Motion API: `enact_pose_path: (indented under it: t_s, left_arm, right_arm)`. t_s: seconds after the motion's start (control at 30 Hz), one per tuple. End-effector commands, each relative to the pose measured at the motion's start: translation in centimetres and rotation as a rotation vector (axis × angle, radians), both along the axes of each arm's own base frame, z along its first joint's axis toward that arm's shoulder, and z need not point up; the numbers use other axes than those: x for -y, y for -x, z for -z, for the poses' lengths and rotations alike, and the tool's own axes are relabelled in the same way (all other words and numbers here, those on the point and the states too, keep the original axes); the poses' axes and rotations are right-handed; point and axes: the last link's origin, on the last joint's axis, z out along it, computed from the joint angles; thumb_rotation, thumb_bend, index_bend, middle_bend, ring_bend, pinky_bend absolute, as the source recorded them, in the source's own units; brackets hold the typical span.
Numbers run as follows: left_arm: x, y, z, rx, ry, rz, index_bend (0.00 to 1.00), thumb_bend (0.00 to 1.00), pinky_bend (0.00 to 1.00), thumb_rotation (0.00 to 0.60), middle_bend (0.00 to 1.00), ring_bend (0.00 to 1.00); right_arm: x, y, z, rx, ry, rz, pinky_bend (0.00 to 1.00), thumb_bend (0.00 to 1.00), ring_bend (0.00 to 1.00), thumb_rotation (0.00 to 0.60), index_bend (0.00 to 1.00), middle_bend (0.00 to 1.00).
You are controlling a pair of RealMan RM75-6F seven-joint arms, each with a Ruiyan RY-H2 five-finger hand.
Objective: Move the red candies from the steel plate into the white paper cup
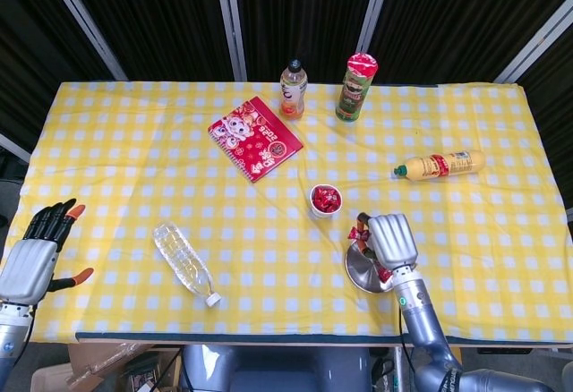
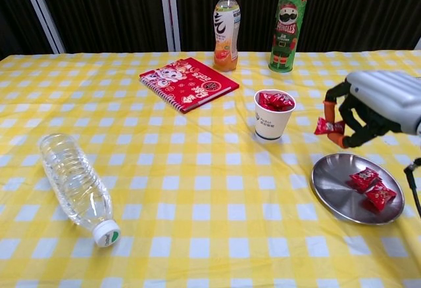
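Overhead, from the head view, the right hand (image 1: 391, 240) hangs over the far edge of the steel plate (image 1: 361, 273), fingers curled around a red candy (image 1: 361, 232) that sticks out on its left. Up and to the left of the hand stands the white paper cup (image 1: 325, 200), with red candies showing inside it. Far off to the left, at the table's near corner, the left hand (image 1: 34, 251) holds nothing, fingers spread.

Next, in the chest view, the right hand (image 2: 377, 106) is raised above the table, pinching one candy (image 2: 326, 127) between thumb and fingers. Below it lies the plate (image 2: 335, 186), holding two more candies (image 2: 371, 187) side by side. To the hand's left the cup (image 2: 273, 123) stands upright with red wrappers heaped at its rim. The left hand is out of sight here.
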Motion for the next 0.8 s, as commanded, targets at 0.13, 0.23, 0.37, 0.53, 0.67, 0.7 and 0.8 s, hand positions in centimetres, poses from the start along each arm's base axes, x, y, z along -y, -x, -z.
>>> enact_pose_path:
  t_s: [0.13,0.23,0.37,0.53,0.67,0.7,0.8]
  left_arm:
    - [-0.1,0.1,0.0,0.001,0.003,-0.012,0.00,0.08,0.00,0.600,0.00,0.00]
    - [-0.1,0.1,0.0,0.003,0.006,-0.013,0.00,0.08,0.00,0.600,0.00,0.00]
    - [-0.3,0.0,0.1,0.007,0.011,-0.020,0.00,0.08,0.00,0.600,0.00,0.00]
    - [-0.4,-0.1,0.0,0.017,0.019,-0.026,0.00,0.08,0.00,0.600,0.00,0.00]
    - [-0.4,-0.1,0.0,0.025,0.023,-0.034,0.00,0.08,0.00,0.600,0.00,0.00]
    - [-0.4,-0.1,0.0,0.026,0.024,-0.034,0.00,0.08,0.00,0.600,0.00,0.00]
    - [-0.4,-0.1,0.0,0.029,0.027,-0.038,0.00,0.08,0.00,0.600,0.00,0.00]
  right_arm:
    - [2.9,-2.9,-2.0,0.013,0.022,-0.031,0.85,0.43,0.80,0.600,0.66,0.80]
    - [3.7,-3.8,-1.7,0.014,0.006,-0.033,0.85,0.43,0.80,0.600,0.66,0.80]
    - [4.4,-4.5,-0.8,0.008,-0.019,-0.037,0.85,0.43,0.80,0.600,0.66,0.80]
    - [5.2,-5.0,0.6,-0.003,-0.042,-0.038,0.85,0.43,0.80,0.600,0.66,0.80]
    - [5.8,-5.3,1.4,-0.013,-0.049,-0.040,0.85,0.43,0.80,0.600,0.66,0.80]
    - [6.0,-5.3,1.6,-0.015,-0.050,-0.039,0.85,0.43,0.80,0.600,0.66,0.80]
    - [6.4,-5.5,1.9,-0.016,-0.051,-0.038,0.85,0.43,0.80,0.600,0.63,0.80]
